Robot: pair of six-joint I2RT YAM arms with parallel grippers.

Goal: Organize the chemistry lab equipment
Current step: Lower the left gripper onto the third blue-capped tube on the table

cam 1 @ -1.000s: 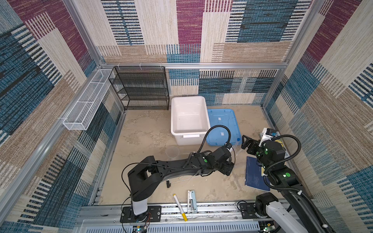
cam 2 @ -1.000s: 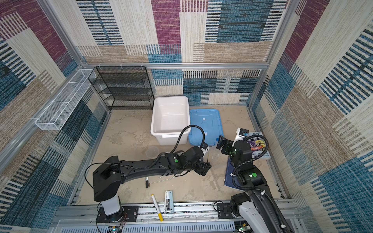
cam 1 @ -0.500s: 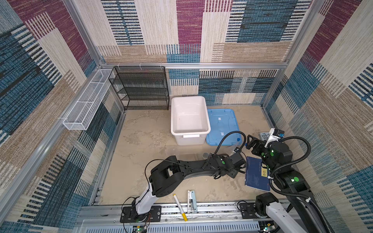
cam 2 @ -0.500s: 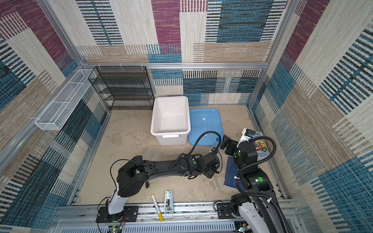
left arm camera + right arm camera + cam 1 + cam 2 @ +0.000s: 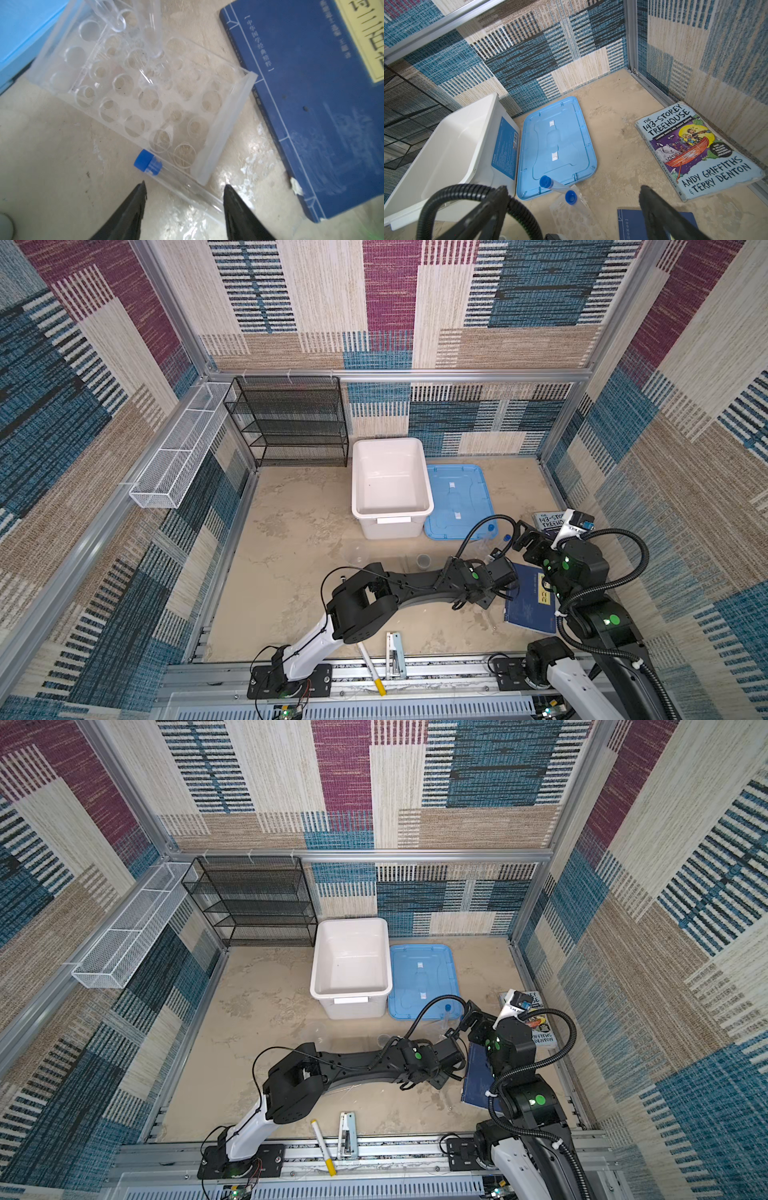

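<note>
Left wrist, tube [image 5: 178,184] between parted pincer [image 5: 185,184], beside rack [image 5: 145,93] edge

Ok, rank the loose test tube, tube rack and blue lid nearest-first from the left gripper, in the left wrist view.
1. Loose test tube: lying between the fingers of the left gripper.
2. Tube rack: just past the tube's blue cap.
3. Blue lid: beyond the rack's far side.
</note>
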